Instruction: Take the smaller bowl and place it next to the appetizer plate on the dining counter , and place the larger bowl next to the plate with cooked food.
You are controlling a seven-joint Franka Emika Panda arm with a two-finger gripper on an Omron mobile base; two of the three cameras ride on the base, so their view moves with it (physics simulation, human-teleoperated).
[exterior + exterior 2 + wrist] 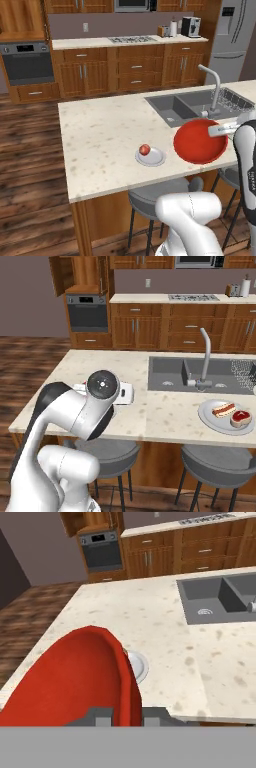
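Clamping the rim of the smaller bowl [200,141] between nearly closed fingers, the gripper [218,131] holds it tilted above the dining counter [100,130], near the front edge. In the left base view the appetizer plate [150,157], with its red fruit, sits at about eight o'clock from the bowl, just beside it, so the set-down lies roughly below the bowl. In the hand view the bowl's red wall covers most of that plate. The plate with cooked food [227,416] waits well apart, in front of the sink [175,107]. Whether the bowl touches the counter cannot be told.
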